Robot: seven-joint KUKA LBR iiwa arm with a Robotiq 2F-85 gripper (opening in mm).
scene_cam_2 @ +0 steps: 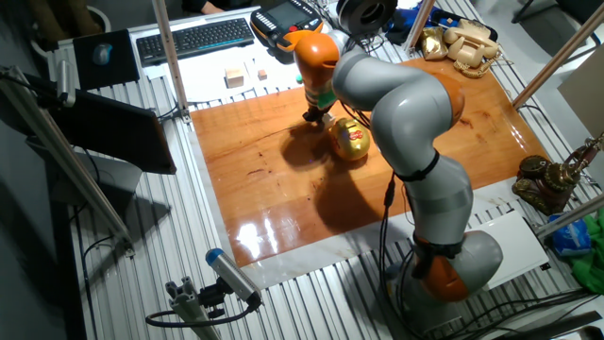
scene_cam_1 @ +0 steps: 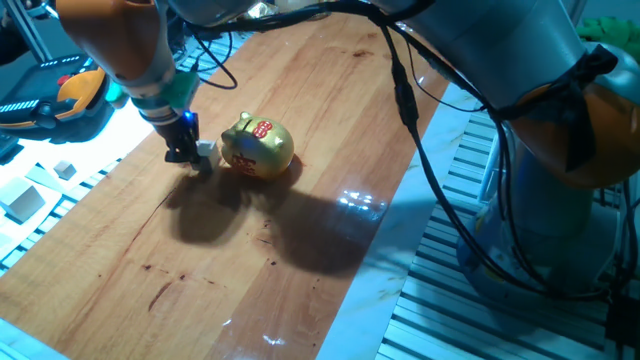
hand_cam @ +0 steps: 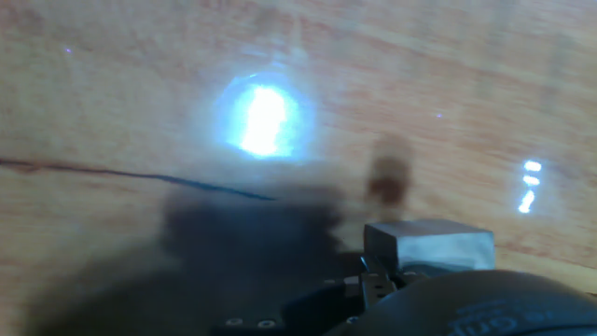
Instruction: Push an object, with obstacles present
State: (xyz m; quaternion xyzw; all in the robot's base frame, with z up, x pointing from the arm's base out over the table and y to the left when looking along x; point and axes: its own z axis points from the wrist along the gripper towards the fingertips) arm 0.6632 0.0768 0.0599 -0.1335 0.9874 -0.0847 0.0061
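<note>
The small light-wood cube [scene_cam_1: 205, 149] sits on the wooden table [scene_cam_1: 250, 270], between my gripper and the gold piggy bank [scene_cam_1: 258, 147]. The piggy bank is shiny and has red markings on its back. It lies just right of the cube and very close to it. My gripper [scene_cam_1: 184, 153] is down at table height, right against the cube's left side, and its dark fingers look shut together and empty. The hand view shows the cube [hand_cam: 429, 247] close by at the lower right. The other fixed view shows the gripper [scene_cam_2: 312, 115] just left of the piggy bank [scene_cam_2: 351, 140].
A larger pale block [scene_cam_1: 22, 203] and a tiny cube [scene_cam_1: 65, 170] lie off the board at the left. A teach pendant [scene_cam_1: 60, 100] lies behind them. The other fixed view shows a keyboard [scene_cam_2: 193, 36] and a gold telephone [scene_cam_2: 462, 42] beyond the table.
</note>
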